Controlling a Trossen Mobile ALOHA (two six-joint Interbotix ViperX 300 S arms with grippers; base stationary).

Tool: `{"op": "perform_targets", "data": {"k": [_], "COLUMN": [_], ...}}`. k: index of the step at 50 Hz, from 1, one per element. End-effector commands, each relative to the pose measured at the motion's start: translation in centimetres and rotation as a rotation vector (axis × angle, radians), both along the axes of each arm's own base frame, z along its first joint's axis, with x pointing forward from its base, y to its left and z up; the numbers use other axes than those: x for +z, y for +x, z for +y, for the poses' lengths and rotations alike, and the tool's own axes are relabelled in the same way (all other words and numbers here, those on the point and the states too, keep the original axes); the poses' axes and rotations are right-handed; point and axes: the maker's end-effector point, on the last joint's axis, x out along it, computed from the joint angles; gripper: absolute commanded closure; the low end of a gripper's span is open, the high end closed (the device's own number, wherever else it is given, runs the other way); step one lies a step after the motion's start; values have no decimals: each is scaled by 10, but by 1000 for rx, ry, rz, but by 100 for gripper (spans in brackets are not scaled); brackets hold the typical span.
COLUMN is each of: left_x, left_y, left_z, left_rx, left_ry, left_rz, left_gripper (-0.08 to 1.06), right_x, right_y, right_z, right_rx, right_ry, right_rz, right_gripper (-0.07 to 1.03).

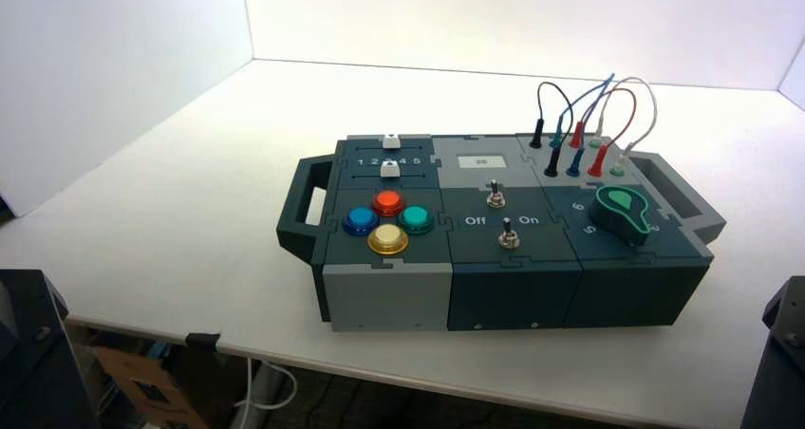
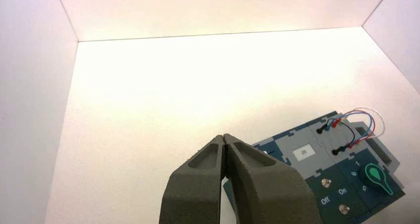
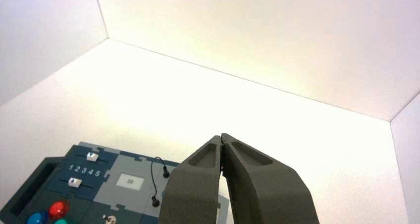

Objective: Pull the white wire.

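The white wire [image 1: 653, 107] arches over the box's back right corner, both pale plugs seated in sockets beside the red ones. In the left wrist view the white wire [image 2: 382, 119] shows far off as a thin loop. My left gripper [image 2: 224, 137] is shut on nothing, held back from the box's left end. My right gripper [image 3: 221, 136] is also shut and empty, well short of the box, and it hides the white wire in its own view. In the high view only the dark arm bodies show at the lower corners.
The box [image 1: 389, 296] lies on the white table, with a handle [image 1: 302, 209] at its left end. On top are two sliders [image 1: 390, 156], several coloured buttons [image 1: 387, 220], two toggle switches [image 1: 509, 234], a green knob [image 1: 625, 211], and black [image 1: 543, 92], blue [image 1: 590, 92] and red wires [image 1: 628, 116].
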Motion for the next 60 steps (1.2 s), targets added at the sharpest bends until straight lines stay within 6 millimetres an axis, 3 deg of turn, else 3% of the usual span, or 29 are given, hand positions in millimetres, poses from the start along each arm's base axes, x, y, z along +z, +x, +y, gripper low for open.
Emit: {"op": "perform_targets", "data": {"k": [1, 22, 40, 46, 54, 60], "left_x": [13, 18, 17, 16, 15, 19], "left_y": [4, 7, 14, 16, 17, 18], "left_z": [-1, -2, -4, -5, -6, -6], "left_rx": [1, 3, 0, -1, -1, 1], "left_ry": [-8, -18, -5, -6, -7, -14], "left_rz": [-38, -61, -57, -49, -51, -66], "left_gripper": [101, 101, 101, 101, 101, 101], "right_x": [5, -5, -34, -33, -44, -55], "right_y": [2, 9, -2, -2, 12, 19], "right_z": [0, 2, 3, 7, 14, 17], "right_rx": [-4, -2, 1, 6, 7, 9], "right_ry": [3, -9, -5, 29, 31, 17], "right_rz": [-6, 53, 226, 245, 385, 520], "right_gripper": [99, 99, 98, 98, 81, 76]}}
